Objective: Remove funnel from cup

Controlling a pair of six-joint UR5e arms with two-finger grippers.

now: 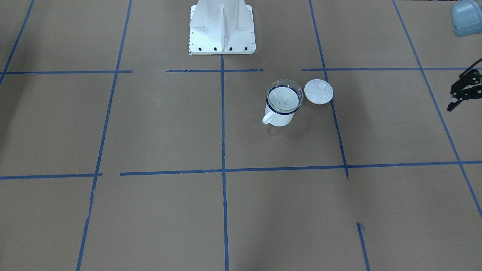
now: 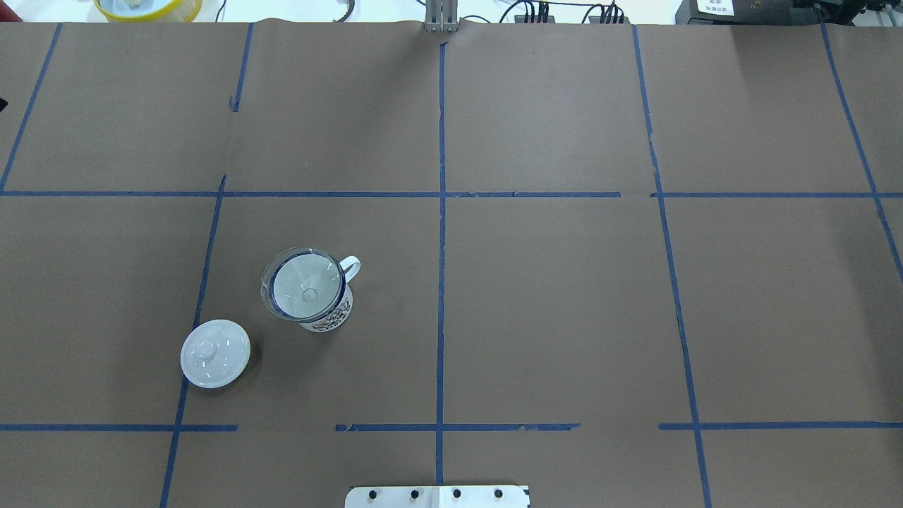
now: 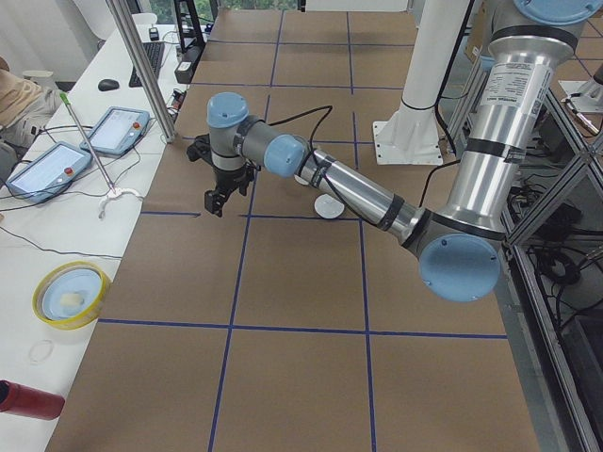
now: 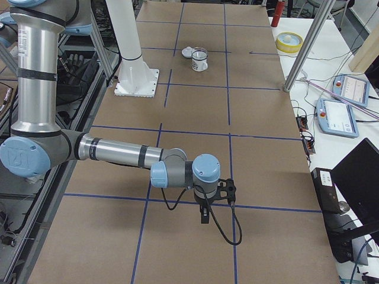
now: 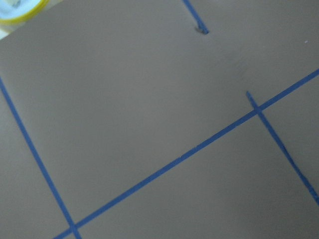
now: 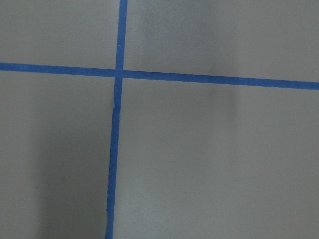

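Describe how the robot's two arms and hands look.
Both the left arm and the right arm are silver metal tubes linked by round joints with light blue caps and black rings. Each ends in a black two-finger hand: the left hand and the right hand. A thin black cable loops loosely from each forearm to its hand.

The worktop (image 2: 564,317) is matt brown, ruled into a grid by blue tape (image 2: 441,282). The cup (image 1: 280,118) is white with a dark blue rim and a dark print low on one side. The funnel (image 1: 285,98) is clear, the lid (image 1: 318,91) plain white, the left pincer (image 1: 455,101) black.
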